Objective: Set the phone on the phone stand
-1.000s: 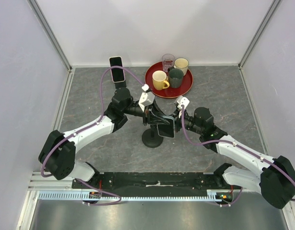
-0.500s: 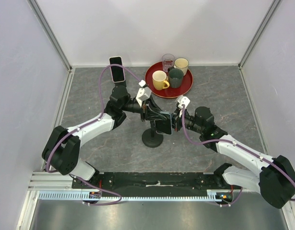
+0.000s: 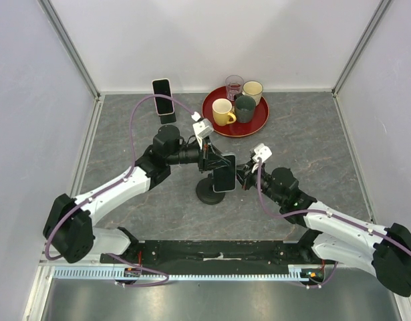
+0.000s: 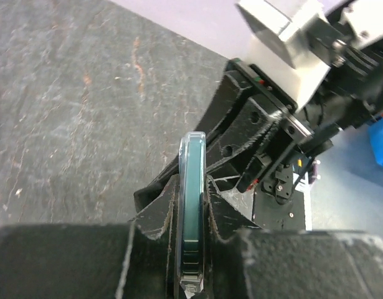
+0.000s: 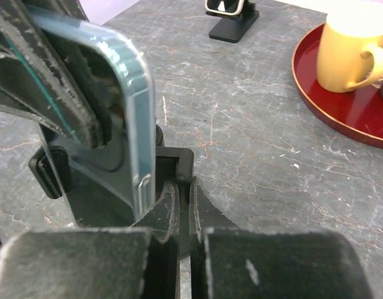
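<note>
Midway across the grey marbled table (image 3: 312, 147), phone (image 3: 224, 172) is upright at the phone stand (image 3: 206, 194).
Left gripper (image 3: 214, 162) is clamped on the phone's faces. Right gripper (image 3: 242, 178) is pinched closed on the edge of the stand's black holder, just beside it on the right. Plain pale walls (image 3: 212, 40) all round.

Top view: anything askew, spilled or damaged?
Nothing stands out. The cups stand upright on the red tray, the back phone sits on the back stand, and the left end effector holds the other phone at the front stand.
</note>
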Action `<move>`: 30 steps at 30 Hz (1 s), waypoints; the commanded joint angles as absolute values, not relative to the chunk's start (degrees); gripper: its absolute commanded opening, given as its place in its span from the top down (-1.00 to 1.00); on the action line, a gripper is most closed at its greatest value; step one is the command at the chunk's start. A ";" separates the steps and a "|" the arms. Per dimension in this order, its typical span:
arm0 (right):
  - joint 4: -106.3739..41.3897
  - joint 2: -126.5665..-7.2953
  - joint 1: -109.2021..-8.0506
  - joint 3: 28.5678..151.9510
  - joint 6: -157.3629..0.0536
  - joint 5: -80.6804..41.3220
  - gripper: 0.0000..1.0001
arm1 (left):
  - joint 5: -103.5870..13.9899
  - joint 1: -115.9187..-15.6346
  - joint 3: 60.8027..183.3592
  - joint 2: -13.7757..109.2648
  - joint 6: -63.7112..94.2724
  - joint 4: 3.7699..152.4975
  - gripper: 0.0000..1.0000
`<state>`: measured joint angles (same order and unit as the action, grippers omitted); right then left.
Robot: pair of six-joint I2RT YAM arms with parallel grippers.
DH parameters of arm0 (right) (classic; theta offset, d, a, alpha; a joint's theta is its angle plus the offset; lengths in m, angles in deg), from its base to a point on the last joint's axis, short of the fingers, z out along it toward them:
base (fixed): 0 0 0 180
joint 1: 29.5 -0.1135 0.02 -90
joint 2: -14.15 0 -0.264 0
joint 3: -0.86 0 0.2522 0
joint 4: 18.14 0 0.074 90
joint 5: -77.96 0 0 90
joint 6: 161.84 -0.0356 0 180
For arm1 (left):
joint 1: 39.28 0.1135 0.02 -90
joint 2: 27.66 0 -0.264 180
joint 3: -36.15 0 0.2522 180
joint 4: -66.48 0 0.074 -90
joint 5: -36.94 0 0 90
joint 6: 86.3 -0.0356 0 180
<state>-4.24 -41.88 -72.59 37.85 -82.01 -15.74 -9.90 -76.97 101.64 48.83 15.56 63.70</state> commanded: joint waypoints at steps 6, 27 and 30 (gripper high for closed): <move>-5.79 -42.62 -84.16 40.64 -85.20 13.61 1.00 | -61.18 -81.19 100.45 44.50 18.46 74.78 0.95; -12.29 -53.35 -98.93 52.15 -84.06 34.28 1.00 | -75.66 -88.85 95.44 44.58 15.74 74.52 0.95; -14.05 -52.65 -98.93 53.03 -83.10 30.08 1.00 | -74.07 -88.85 95.53 45.20 15.92 74.35 0.95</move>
